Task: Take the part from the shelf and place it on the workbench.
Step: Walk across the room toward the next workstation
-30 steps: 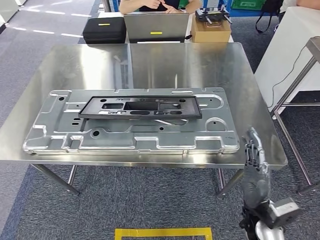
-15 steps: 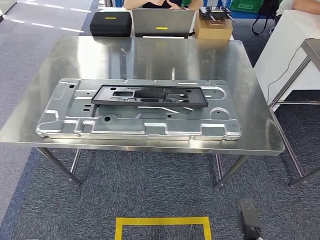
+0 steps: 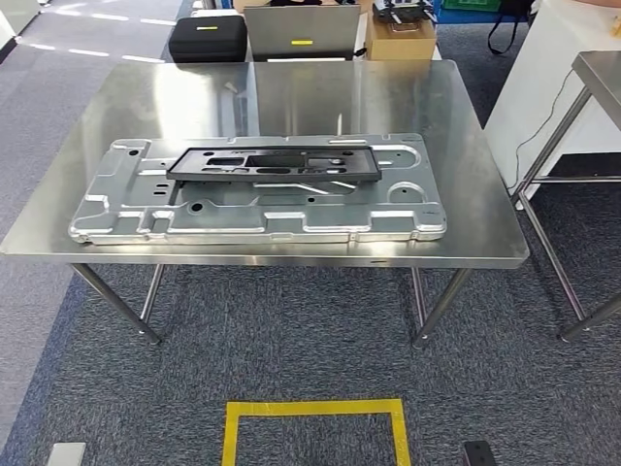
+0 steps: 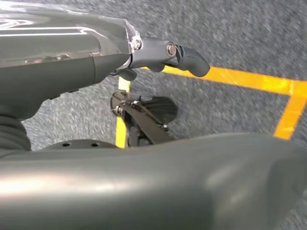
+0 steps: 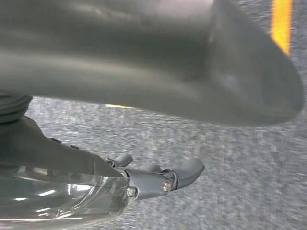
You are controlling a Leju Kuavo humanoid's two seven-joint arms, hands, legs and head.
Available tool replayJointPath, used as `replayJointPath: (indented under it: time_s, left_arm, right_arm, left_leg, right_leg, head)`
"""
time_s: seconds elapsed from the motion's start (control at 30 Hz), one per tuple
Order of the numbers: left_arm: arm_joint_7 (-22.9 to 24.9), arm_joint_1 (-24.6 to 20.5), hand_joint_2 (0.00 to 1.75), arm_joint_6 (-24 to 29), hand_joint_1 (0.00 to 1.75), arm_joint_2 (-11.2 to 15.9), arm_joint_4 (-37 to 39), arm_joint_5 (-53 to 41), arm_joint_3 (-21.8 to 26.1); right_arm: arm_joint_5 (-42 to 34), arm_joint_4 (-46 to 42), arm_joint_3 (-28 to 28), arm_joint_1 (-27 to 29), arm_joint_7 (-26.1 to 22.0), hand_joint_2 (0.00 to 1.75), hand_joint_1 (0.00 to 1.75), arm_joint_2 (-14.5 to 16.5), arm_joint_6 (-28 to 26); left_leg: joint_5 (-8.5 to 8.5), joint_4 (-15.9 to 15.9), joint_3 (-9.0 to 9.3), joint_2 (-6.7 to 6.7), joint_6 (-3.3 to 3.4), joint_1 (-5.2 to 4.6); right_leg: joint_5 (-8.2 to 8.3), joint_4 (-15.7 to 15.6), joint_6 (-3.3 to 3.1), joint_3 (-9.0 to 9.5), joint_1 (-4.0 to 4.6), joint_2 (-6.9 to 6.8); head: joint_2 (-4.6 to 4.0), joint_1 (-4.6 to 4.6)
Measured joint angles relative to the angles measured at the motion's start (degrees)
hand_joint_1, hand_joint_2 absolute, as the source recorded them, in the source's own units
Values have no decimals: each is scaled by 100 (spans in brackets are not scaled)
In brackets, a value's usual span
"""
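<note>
A black rectangular frame part (image 3: 275, 165) lies flat on a large silver stamped panel (image 3: 256, 209), which rests on the steel workbench (image 3: 469, 194) in the head view. Both arms hang down over the carpet, away from the bench. In the left wrist view my left hand (image 4: 108, 57) has its fingers (image 4: 188, 57) stretched out and holds nothing. In the right wrist view my right hand (image 5: 108, 177) also has straight fingers (image 5: 181, 175) with nothing in them.
A yellow tape rectangle (image 3: 314, 413) marks the carpet in front of the bench. A second steel table (image 3: 597, 73) and a white-covered table (image 3: 541, 78) stand to the right. A black case (image 3: 207, 37), a laptop (image 3: 302, 29) and a cardboard box (image 3: 399, 37) sit behind the bench.
My right hand, raised beside the bench's front right corner a second ago, has dropped out of the head view. The camera has shifted, so the bench now appears higher and farther.
</note>
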Motion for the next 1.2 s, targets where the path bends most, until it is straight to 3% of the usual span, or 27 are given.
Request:
replayJointPath:
  time_s: [0.03,0.1,0.17,0.23,0.27,0.3,0.37,0.4,0.43,0.47,0.53,0.6,0.63,0.7,0.73,0.77,0.83,0.87,0.9,0.93,0.97,1.0,1.07,1.13,1.17,1.2]
  left_arm:
    - [3,-8,0,0,0,0,0,-1,0]
    - [8,-29,0,0,0,0,0,-3,0]
    - [11,-36,0,-3,0,-3,0,-19,-1]
    - [12,-28,0,-7,0,-18,1,-33,-2]
    - [12,-24,0,-8,0,-24,1,-32,-2]
    - [10,-19,0,-8,0,-30,1,-31,-1]
    - [9,-12,0,-8,0,-38,0,-30,-1]
    - [11,-9,0,-8,0,-43,0,-33,-2]
    - [14,-8,0,-7,0,-48,0,-34,-2]
    - [17,-8,0,-5,0,-51,0,-36,-2]
    - [21,-9,0,-2,0,-52,0,-37,-2]
    - [17,-12,0,-2,0,-52,0,-37,-2]
    - [13,-16,0,-2,0,-52,0,-37,-2]
    - [4,-17,0,-2,0,-51,0,-38,-2]
    - [3,-12,0,-2,0,-50,0,-40,-2]
    - [2,-1,0,-3,0,-49,0,-43,-2]
    - [3,16,0,-10,0,-48,0,-49,-2]
    - [6,16,0,-14,0,-48,0,-51,-2]
    - [15,12,0,-18,0,-48,0,-53,-2]
    - [30,8,0,-20,0,-48,0,-55,-2]
    - [49,6,0,-21,0,-48,0,-56,-2]
    - [71,4,0,-22,0,-48,0,-55,-2]
    - [104,-9,0,-28,0,-47,0,-52,-2]
    - [135,-33,0,-44,0,-46,0,-44,-2]
    - [160,-41,0,-50,0,-46,0,-40,-2]
    - [191,-43,0,-54,0,-50,1,-37,-2]
  right_arm:
    - [46,25,-22,-2,73,0,0,2,-15]
    - [182,70,-53,-4,278,0,0,9,-62]
    - [371,121,-70,-3,553,0,0,24,-120]
    - [561,186,-83,15,877,0,0,49,-155]
    - [640,212,-86,34,1032,0,0,63,-160]
    - [711,240,-88,51,1181,0,0,81,-166]
    - [821,277,-88,68,1428,0,0,118,-175]
    - [856,297,-88,69,1526,0,0,141,-179]
    - [879,313,-89,71,1606,0,0,162,-179]
    - [897,325,-89,75,1674,0,0,182,-178]
    - [926,338,-90,77,1782,0,0,210,-173]
    - [939,342,-91,62,1860,0,0,232,-144]
    - [939,352,-94,56,1888,0,0,249,-122]
    - [928,375,-109,56,1925,0,0,294,-63]
    - [918,387,-122,60,1939,0,0,315,-35]
    - [906,396,-142,64,1957,0,0,332,-3]
    - [876,411,-187,70,1992,0,0,356,58]
    - [862,415,-209,71,2008,0,0,366,86]
    - [851,417,-227,70,2022,0,0,375,115]
    - [846,419,-244,67,2036,0,0,380,143]
    - [846,419,-262,63,2048,0,0,384,168]
    - [850,420,-279,61,2058,0,0,387,192]
    - [874,419,-314,52,2075,0,0,402,223]
    - [918,420,-344,43,2086,0,0,422,237]
    - [938,420,-356,41,2091,0,0,428,243]
    - [951,422,-369,41,2101,0,0,429,249]
  left_leg:
    - [99,-416,309,-8,31,-7]
    - [92,-1164,804,-25,91,-31]
    - [38,-1436,920,-29,128,-63]
    - [116,-1465,821,-6,211,-52]
    - [178,-1474,752,8,262,-42]
    - [248,-1474,671,22,306,-34]
    - [374,-1448,493,38,339,-50]
    - [434,-1426,395,49,341,-57]
    - [490,-1396,292,60,338,-60]
    - [539,-1355,183,70,330,-59]
    - [614,-1247,-20,78,295,-57]
    - [669,-1122,-164,79,246,-75]
    - [709,-1080,-211,80,217,-84]
    - [792,-1045,-282,74,156,-89]
    - [749,-1020,-315,61,120,-84]
    - [597,-935,-348,46,81,-75]
    - [40,-489,-431,24,5,-41]
    - [-223,-153,-472,23,-18,-24]
    - [-368,159,-494,23,-32,-12]
    - [-370,367,-466,23,-33,-6]
    - [-245,406,-365,21,-23,-4]
    - [-64,250,-173,18,0,-6]
    - [154,-514,447,-5,78,-33]
    - [98,-1256,957,-28,156,-73]
    - [68,-1443,1060,-32,180,-91]
    - [64,-1508,1046,-29,204,-86]
  right_leg:
    - [36,26,18,-59,2,2]
    - [111,54,75,-124,10,3]
    - [214,57,153,-171,8,-1]
    - [165,113,214,-246,-5,15]
    - [-15,228,227,-295,-5,28]
    - [-295,446,232,-354,-7,41]
    - [-840,1094,243,-468,-4,53]
    - [-947,1395,256,-485,-3,55]
    - [-904,1565,270,-441,-4,55]
    - [-751,1559,283,-316,-6,55]
    - [-442,1030,292,168,-10,54]
    - [-444,242,257,711,0,57]
    - [-509,-11,235,862,9,61]
    - [-546,-158,170,879,9,59]
    - [-512,-158,116,830,0,48]
    - [-463,-157,50,769,-10,32]
    - [-341,-148,-50,613,-9,4]
    - [-275,-140,-68,523,1,-3]
    - [-209,-129,-71,427,10,-10]
    - [-143,-112,-70,325,18,-14]
    - [-82,-90,-66,223,24,-18]
    - [-26,-64,-58,124,29,-18]
    - [69,-8,-27,-17,39,-14]
    - [165,26,26,-90,48,-15]
    - [222,31,59,-121,52,-15]
    - [269,35,94,-161,50,-15]
  head:
    - [0,1]
    - [0,3]
    - [0,5]
    - [0,8]
    - [0,11]
    - [0,16]
    - [0,23]
    - [0,25]
    - [0,25]
    - [0,25]
    - [0,25]
    - [0,24]
    - [0,22]
    - [0,19]
    - [0,15]
    - [0,10]
    - [0,2]
    - [0,0]
    - [0,0]
    - [0,0]
    - [0,-1]
    - [0,-1]
    - [0,-1]
    - [0,-1]
    - [0,0]
    - [0,0]
